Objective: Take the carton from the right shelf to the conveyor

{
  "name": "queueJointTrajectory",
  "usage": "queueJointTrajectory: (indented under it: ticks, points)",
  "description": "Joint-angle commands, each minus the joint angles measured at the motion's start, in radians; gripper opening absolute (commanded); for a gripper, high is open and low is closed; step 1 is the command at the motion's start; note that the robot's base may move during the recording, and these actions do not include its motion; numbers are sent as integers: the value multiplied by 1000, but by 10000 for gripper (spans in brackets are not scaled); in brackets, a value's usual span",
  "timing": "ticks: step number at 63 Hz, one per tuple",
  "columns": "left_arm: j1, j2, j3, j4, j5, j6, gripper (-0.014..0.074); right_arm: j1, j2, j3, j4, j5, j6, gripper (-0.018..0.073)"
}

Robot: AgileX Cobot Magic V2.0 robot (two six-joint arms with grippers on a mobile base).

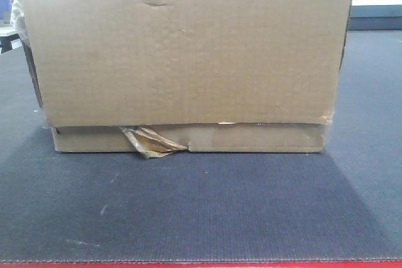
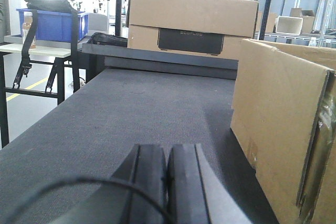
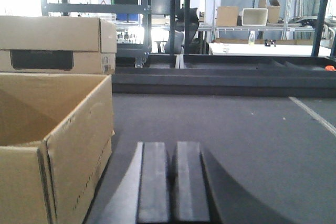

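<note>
A brown open-topped carton (image 1: 188, 54) stands on the dark grey conveyor belt (image 1: 201, 205), filling the front view, with torn tape at its lower edge. It shows at the right of the left wrist view (image 2: 278, 129) and at the left of the right wrist view (image 3: 52, 140). My left gripper (image 2: 167, 153) is shut and empty, just left of the carton, low over the belt. My right gripper (image 3: 173, 150) is shut and empty, just right of the carton. Neither gripper touches the carton.
A second closed carton (image 2: 191, 22) with a black label sits farther along the belt; it also shows in the right wrist view (image 3: 55, 43). A blue crate (image 2: 52, 24) stands on a side table at left. Metal shelving (image 3: 252, 19) with boxes stands behind.
</note>
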Motion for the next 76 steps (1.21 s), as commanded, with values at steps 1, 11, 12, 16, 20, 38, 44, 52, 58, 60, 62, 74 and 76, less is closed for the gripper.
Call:
queueJointTrajectory:
  ticks: [1, 11, 12, 16, 20, 38, 44, 52, 58, 60, 62, 74, 76]
  points:
    - [4, -6, -2, -4, -22, 1, -9, -36, -4, 50, 26, -41, -27, -75]
    - [4, -6, -2, -4, -22, 1, -9, -96, -21, 205, 139, -185, -134, -75]
    - [4, -6, -2, -4, -22, 1, -9, -99, -27, 222, 142, -200, -134, -75]
    - [4, -6, -2, -4, -22, 1, -9, -108, -56, 295, 159, -249, -136, -75]
    - [4, -6, -2, -4, -22, 1, -9, -108, -67, 350, 164, -284, -136, -75]
    - [4, -6, -2, -4, -22, 1, -9, -112, -67, 435, 166, -357, -136, -75]
    - [4, -6, -2, -4, -22, 1, -9, -112, -67, 435, 166, -357, -136, -75]
    - [4, -6, -2, -4, -22, 1, -9, -112, -67, 435, 166, -357, -136, -75]
    - [4, -6, -2, -4, -22, 1, -9, -112, -67, 435, 166, -357, -136, -75]
    - [4, -6, -2, -4, -22, 1, -9, -112, -67, 435, 166, -357, -136, -75]
    - [4, -6, -2, -4, -22, 1, -9, -112, -67, 435, 166, -357, -136, -75]
    - [4, -6, -2, -4, -22, 1, -9, -112, -67, 435, 166, -357, -136, -75]
    - [4, -6, -2, -4, -22, 1, -9, -112, -67, 435, 166, -357, -136, -75]
